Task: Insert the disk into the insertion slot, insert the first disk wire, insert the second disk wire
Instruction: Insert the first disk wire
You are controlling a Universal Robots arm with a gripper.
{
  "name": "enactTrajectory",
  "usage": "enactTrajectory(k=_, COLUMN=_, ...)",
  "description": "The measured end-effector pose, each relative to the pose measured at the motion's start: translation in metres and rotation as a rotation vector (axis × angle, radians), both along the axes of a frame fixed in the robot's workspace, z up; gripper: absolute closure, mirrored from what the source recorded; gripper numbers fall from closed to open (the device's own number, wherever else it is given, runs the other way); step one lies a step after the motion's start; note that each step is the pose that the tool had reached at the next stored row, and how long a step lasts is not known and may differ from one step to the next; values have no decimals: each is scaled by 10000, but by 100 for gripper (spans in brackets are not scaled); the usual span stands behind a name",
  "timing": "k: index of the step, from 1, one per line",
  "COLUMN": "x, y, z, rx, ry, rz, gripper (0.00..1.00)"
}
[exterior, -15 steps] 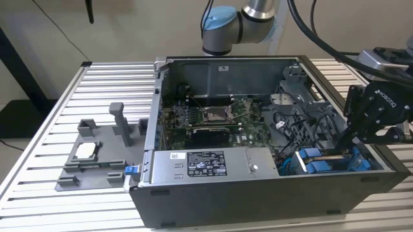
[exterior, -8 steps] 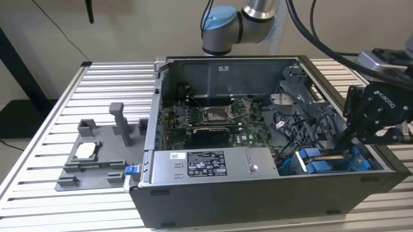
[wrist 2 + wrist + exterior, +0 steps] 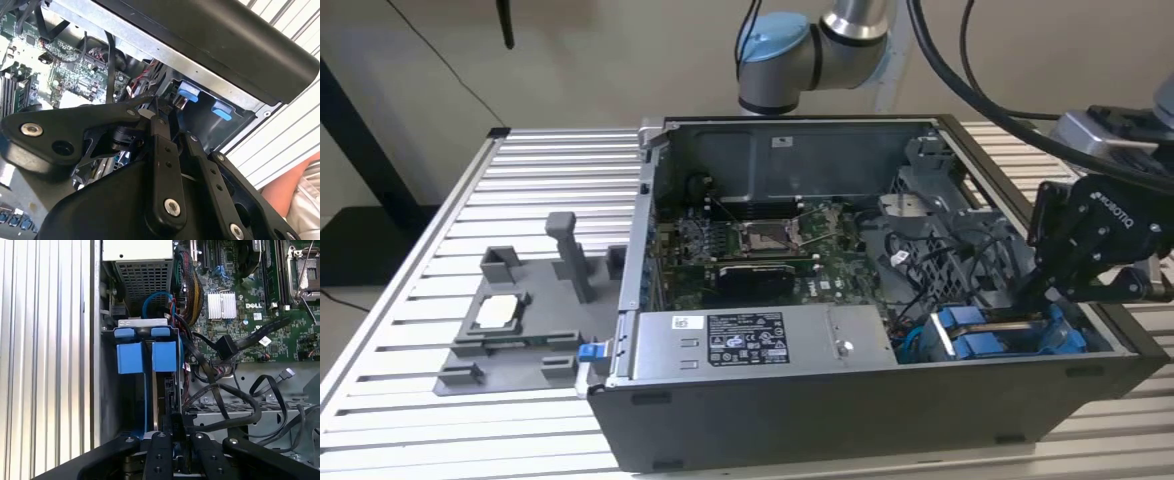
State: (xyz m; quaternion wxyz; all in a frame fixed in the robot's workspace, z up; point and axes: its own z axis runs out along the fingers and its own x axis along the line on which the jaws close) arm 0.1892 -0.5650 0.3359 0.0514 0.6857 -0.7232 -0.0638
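- One open computer case (image 3: 854, 420) lies on one slatted metal table (image 3: 400, 400). Its dark side wall is nearest in the exterior view.
- One grey power-supply box (image 3: 747, 340) sits just behind that wall.
- One insertion slot (image 3: 145, 405) stands beside the box, toward the exterior view's right. It carries two blue tabs: a first blue tab (image 3: 130, 357) and a second blue tab (image 3: 165, 355).
- The disk (image 3: 165, 389) stands edge-on in the slot below the second blue tab.
- One gripper (image 3: 175, 427) hangs beside the disk, its tip down at the slot's mouth. The claw is most likely clamped on something.
- Two black wire plugs lie loose beside the slot: one plug (image 3: 226, 346) on the circuit board's edge and another plug (image 3: 287, 373) on the grey metal plate.
- One green circuit board (image 3: 761, 240) lines the case floor beyond.
- One grey fixture (image 3: 520, 330) on the table, at the exterior view's left, holds one silver chip (image 3: 500, 312).
- One arm base (image 3: 787, 50) stands farthest back.
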Motion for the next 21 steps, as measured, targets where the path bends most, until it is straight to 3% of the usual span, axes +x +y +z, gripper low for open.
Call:
enactTrajectory(k=9, x=0, y=0, z=-48, rx=-21, ry=-7, rz=0, gripper=81)
enactTrajectory(k=15, x=-1, y=-1, z=-56, rx=-75, ry=-7, rz=-1, gripper=79)
enactTrajectory(k=16, x=0, y=0, z=-56, rx=-86, ry=-7, rz=1, gripper=79)
enactTrajectory(k=17, x=0, y=1, z=-53, rx=-98, ry=-7, rz=1, gripper=73)
enactTrajectory(k=21, x=0, y=4, z=-22, rx=-99, ry=-6, rz=-2, gripper=73)
